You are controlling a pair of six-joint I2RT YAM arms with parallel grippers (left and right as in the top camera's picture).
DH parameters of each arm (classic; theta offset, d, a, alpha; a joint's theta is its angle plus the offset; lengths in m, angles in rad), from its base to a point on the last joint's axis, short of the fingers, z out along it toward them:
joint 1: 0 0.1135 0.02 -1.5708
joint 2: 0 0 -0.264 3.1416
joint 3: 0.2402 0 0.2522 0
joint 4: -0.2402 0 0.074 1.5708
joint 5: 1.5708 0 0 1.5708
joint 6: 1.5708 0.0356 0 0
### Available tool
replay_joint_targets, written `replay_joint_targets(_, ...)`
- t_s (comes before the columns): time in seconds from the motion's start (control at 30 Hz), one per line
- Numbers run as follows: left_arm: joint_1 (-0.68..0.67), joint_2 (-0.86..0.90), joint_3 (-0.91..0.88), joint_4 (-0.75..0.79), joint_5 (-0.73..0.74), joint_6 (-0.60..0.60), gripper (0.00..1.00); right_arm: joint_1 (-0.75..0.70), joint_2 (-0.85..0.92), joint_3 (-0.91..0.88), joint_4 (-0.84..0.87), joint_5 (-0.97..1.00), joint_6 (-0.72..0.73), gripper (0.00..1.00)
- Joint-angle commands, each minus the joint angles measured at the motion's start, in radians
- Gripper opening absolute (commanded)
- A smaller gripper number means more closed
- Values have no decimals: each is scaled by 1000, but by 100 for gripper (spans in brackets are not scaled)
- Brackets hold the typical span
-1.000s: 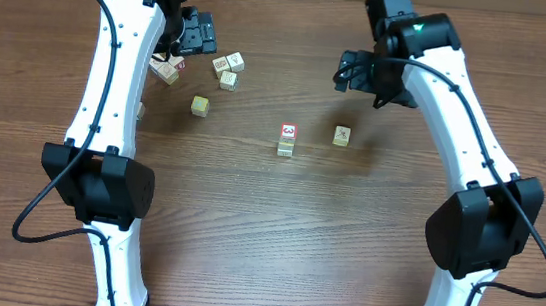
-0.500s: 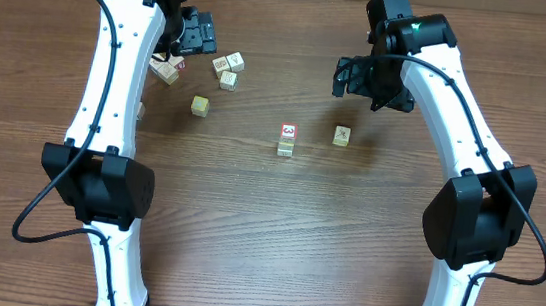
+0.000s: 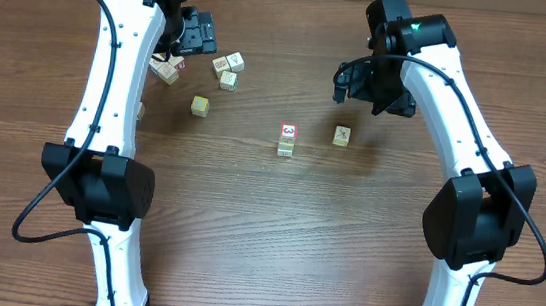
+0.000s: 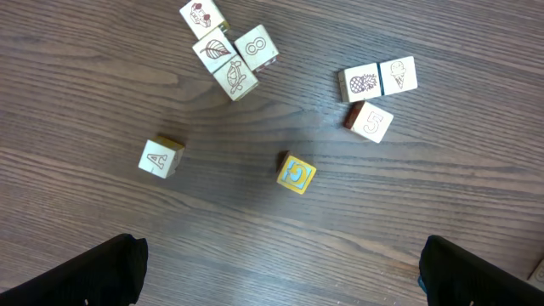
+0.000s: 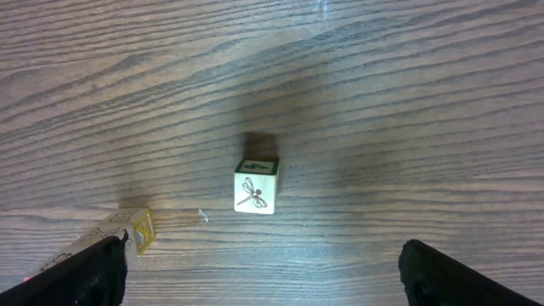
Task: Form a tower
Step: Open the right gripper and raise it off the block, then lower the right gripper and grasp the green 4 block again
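The tower (image 3: 286, 140) stands mid-table as a short upright stack with a red-marked top face. Its edge shows at the lower left of the right wrist view (image 5: 119, 235). A loose dragonfly cube (image 3: 341, 135) sits just right of it, and appears again in the right wrist view (image 5: 256, 188). My right gripper (image 3: 353, 78) hangs open above and behind that cube, with nothing between its fingers (image 5: 272, 280). My left gripper (image 3: 201, 34) is open at the back left, over scattered cubes (image 4: 276, 276).
Loose cubes lie at the back left: a single one (image 3: 200, 106), a trio (image 3: 229, 68) and a cluster (image 3: 166, 68) beside the left arm. In the left wrist view there are an A cube (image 4: 161, 157), a yellow cube (image 4: 296, 173) and a 5 cube (image 4: 371, 121).
My right gripper has drifted a little forward, toward the dragonfly cube. The left arm and all the cubes are where they were.
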Motion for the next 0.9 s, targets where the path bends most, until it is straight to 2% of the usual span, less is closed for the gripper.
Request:
replay_joint_targets(0.0, -3, -14, 16, 2, 5, -14, 100, 11, 7, -50, 27, -9, -6, 98)
replay_joint_targets(0.5, -3, -14, 16, 1, 5, -14, 100, 16, 7, -373, 341, -9, -5, 86)
replay_joint_targets(0.87, -3, -14, 16, 1, 5, -14, 100, 16, 7, -415, 396, 15, -6, 76)
